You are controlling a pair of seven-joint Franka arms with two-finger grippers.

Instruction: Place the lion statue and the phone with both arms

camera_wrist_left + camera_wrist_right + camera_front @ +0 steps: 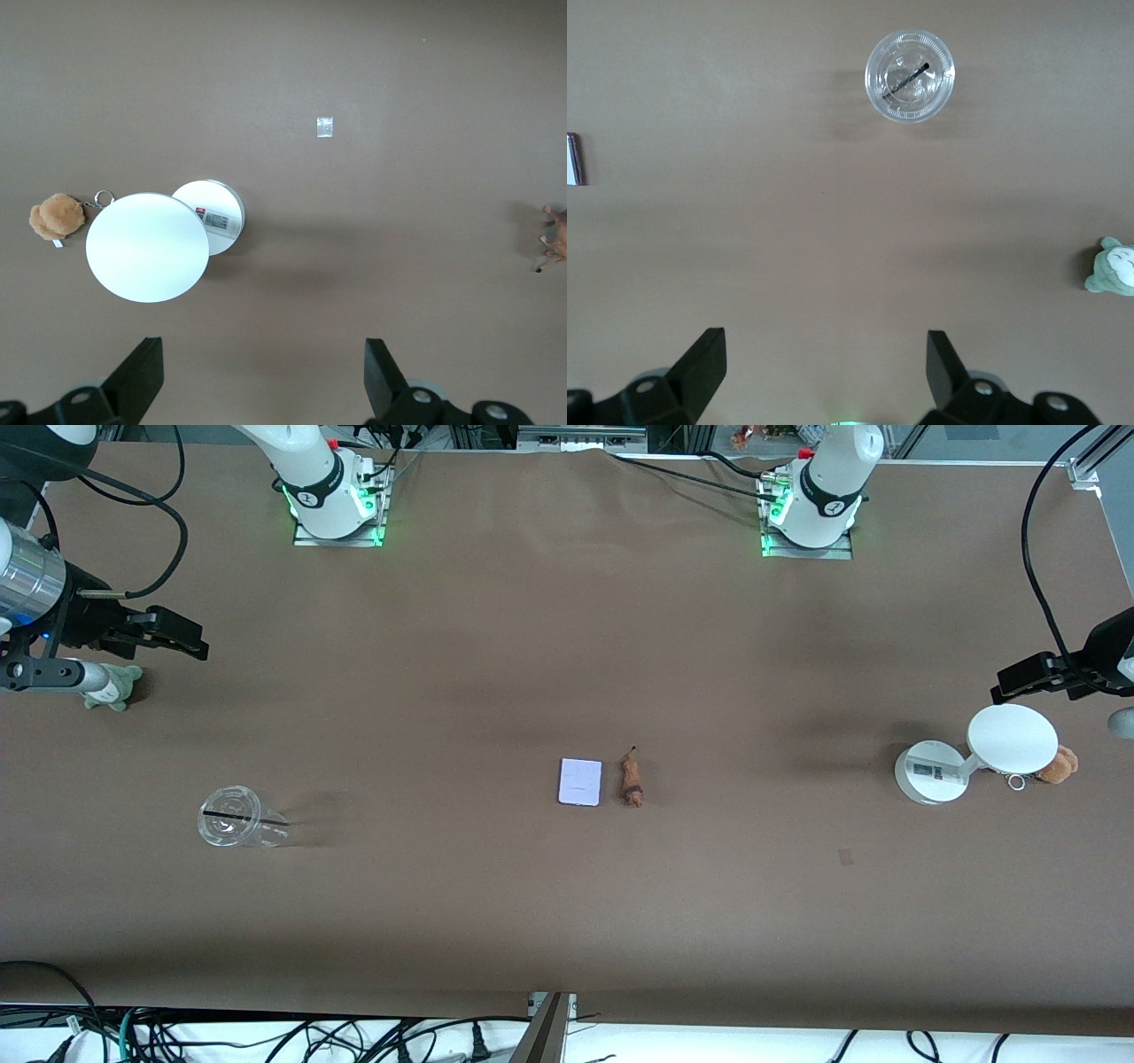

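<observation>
The phone, a flat pale lavender-white rectangle, lies on the brown table near its middle. The lion statue, a small reddish-brown figurine with a thin dark tail, lies right beside it, toward the left arm's end. The two are apart. My left gripper is open and empty over the table's left-arm end, by the white stand; the left wrist view shows bare table between its fingers and the lion at the frame's edge. My right gripper is open and empty over the right-arm end; the right wrist view shows the phone's edge.
A white round-based stand with a disc and an orange-brown plush sit at the left arm's end. A clear plastic cup and a grey-green plush sit at the right arm's end. A small patch marks the table.
</observation>
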